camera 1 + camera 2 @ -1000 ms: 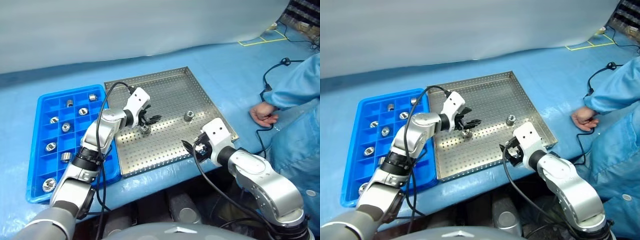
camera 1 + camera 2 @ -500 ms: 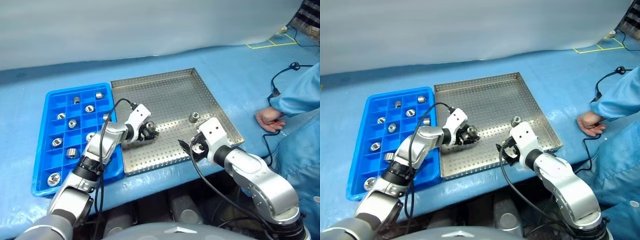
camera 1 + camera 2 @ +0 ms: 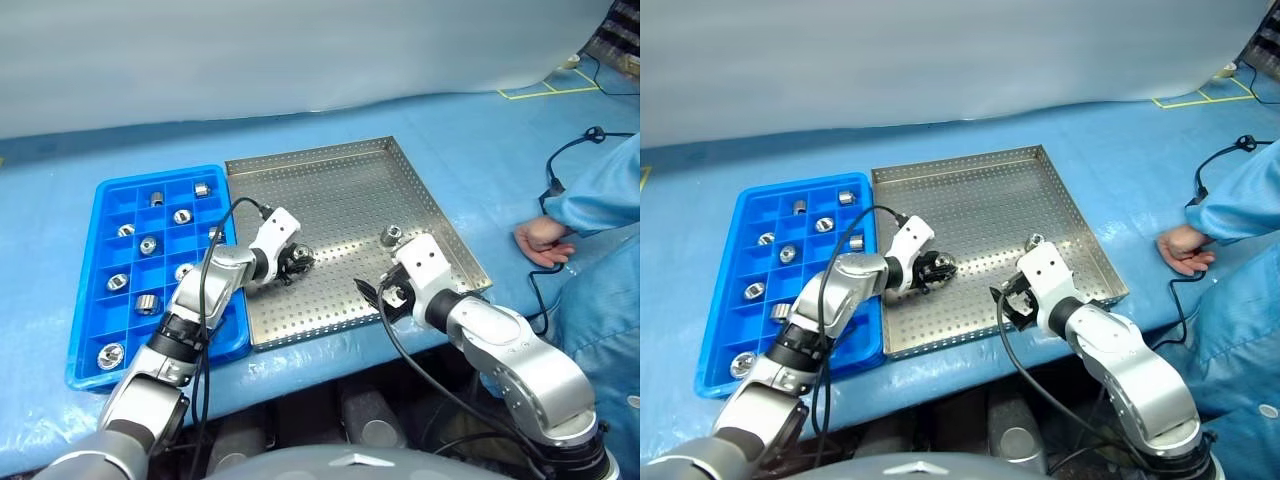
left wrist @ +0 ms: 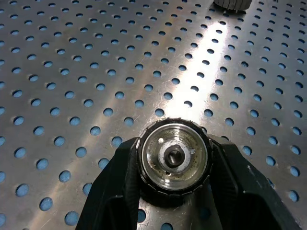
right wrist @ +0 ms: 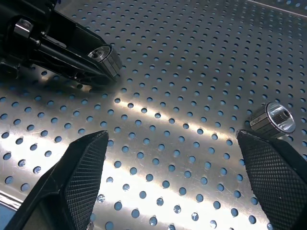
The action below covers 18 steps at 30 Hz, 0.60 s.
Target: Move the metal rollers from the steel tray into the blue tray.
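From above, the steel tray (image 3: 330, 190) sits in the middle of the blue-covered bench with the blue tray (image 3: 92, 340) touching its left side. The left gripper (image 3: 293, 264) is down on the perforated floor near the tray's left half, its black fingers closed around one metal roller (image 4: 173, 159). The overhead views only hint at that; the left wrist view shows it plainly, the roller's end face with its centre hole turned to the camera and a finger (image 4: 115, 187) pressed to each side of it, the roller resting low against the tray floor.

A second roller (image 3: 390, 236) lies loose on the tray toward the right rim. The right gripper (image 3: 379, 297) hovers just short of it, near the tray's front edge, jaws spread wide and holding nothing. In the right wrist view that loose roller (image 5: 272, 120) lies on its side by one textured pad (image 5: 268, 177), and the left gripper (image 5: 72, 52) with its roller shows across the floor.

Nine or so rollers (image 3: 147, 244) already rest in the blue tray's compartments, mostly one to a cell. A person's hand (image 3: 540, 240) in a blue sleeve rests on the bench to the right, well apart from the trays.
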Available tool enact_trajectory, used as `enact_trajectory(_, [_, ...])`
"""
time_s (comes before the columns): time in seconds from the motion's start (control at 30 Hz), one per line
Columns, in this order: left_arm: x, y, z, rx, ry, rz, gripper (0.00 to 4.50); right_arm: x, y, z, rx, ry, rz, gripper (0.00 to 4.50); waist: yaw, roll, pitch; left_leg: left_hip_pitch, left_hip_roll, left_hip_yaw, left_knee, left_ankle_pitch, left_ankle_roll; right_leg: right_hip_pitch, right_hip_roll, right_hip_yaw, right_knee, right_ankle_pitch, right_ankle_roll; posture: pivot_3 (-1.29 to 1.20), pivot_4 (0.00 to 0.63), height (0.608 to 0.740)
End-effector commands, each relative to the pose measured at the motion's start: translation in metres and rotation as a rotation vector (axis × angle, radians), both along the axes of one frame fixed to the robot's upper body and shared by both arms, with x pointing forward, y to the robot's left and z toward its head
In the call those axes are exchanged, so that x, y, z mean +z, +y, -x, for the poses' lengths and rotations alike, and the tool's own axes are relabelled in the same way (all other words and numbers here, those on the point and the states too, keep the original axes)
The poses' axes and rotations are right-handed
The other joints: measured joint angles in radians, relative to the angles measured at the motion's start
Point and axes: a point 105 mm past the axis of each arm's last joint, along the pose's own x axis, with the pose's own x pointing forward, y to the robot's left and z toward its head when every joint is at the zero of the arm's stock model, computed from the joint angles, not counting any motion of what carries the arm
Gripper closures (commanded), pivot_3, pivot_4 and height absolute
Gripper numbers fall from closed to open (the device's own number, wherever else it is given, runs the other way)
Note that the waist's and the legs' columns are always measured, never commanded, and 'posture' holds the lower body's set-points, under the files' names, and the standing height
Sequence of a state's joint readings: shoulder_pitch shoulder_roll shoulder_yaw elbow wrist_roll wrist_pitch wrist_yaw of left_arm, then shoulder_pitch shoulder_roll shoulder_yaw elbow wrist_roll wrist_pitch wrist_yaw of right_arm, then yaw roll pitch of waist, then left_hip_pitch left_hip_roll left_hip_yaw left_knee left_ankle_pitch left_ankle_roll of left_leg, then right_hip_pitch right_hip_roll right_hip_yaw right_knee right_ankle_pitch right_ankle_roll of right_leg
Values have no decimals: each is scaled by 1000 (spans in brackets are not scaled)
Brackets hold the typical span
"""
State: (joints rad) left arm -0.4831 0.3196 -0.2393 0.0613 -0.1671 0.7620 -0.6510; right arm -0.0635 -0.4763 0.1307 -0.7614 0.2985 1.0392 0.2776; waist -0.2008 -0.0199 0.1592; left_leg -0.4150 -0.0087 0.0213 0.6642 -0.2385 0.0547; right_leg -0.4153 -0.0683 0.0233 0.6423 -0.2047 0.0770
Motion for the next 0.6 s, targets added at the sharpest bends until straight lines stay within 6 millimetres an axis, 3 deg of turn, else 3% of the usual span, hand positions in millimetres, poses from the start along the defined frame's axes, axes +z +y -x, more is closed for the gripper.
enact_trajectory(0.03, [47,1,0,-16,-125,115,2804,6,10,-4,48,-29,-26,0,3,0,0,0,0,0,0,0,0,0,0,0,0,0,0,-247,150,740])
enact_trajectory(0.13, [75,3,11,-27,-174,201,2804,9,25,-5,138,-4,-115,0,12,0,0,0,0,0,0,0,0,0,0,0,0,0,0,-213,150,740])
enact_trajectory(0.23, [88,11,27,-31,-213,194,2804,9,38,-4,239,21,-170,0,30,0,0,0,0,0,-1,0,0,0,0,-1,0,0,-1,-158,150,740])
enact_trajectory(0.43, [85,49,56,112,-245,60,2804,31,63,4,442,22,-311,0,84,1,1,1,1,0,-2,0,0,0,0,-1,1,-1,-2,-47,150,740])
enact_trajectory(0.6, [75,84,76,310,-240,-45,2804,32,71,7,513,35,-305,0,153,0,1,1,0,-1,-1,0,0,1,-1,-4,0,-2,-4,17,150,740])
